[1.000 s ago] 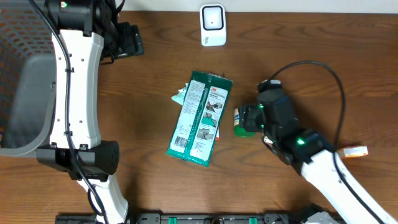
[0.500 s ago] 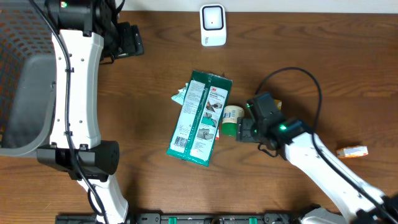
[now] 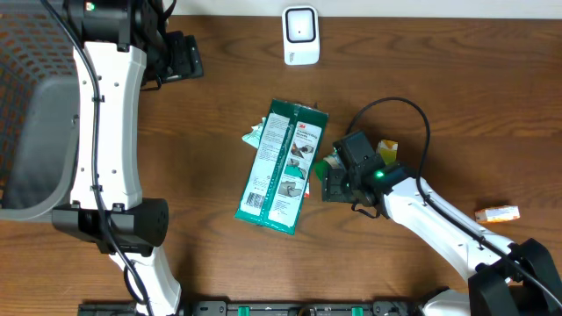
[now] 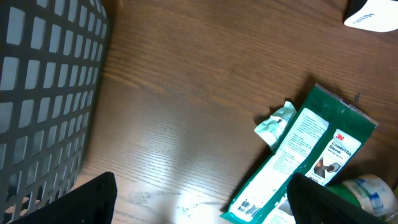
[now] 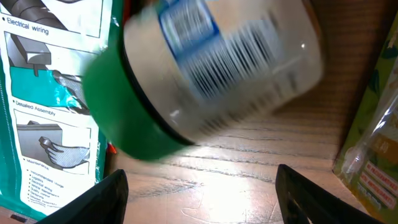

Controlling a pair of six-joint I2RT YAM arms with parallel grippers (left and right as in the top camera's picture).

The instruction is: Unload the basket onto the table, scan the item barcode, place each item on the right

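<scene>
I see the packet (image 3: 283, 168) lying mid-tabletop, the jar (image 5: 211, 68) just beside it toward the right edge, scanner (image 3: 300, 35) at the far edge.

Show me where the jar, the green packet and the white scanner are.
jar (image 5: 239, 56), right wrist view, on its barcode label.
green packet (image 3: 283, 167), overhead view, on the middle of its face.
white scanner (image 3: 300, 33), overhead view, on its front.

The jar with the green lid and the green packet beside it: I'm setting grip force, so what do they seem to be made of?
Jar: probably plastic. It has a pale, glossy body with a soft highlight and a printed barcode label. Its green lid looks like smooth, opaque plastic.
Packet: likely thin plastic film with a glossy printed face, lying flat and thin on the table.
</scene>
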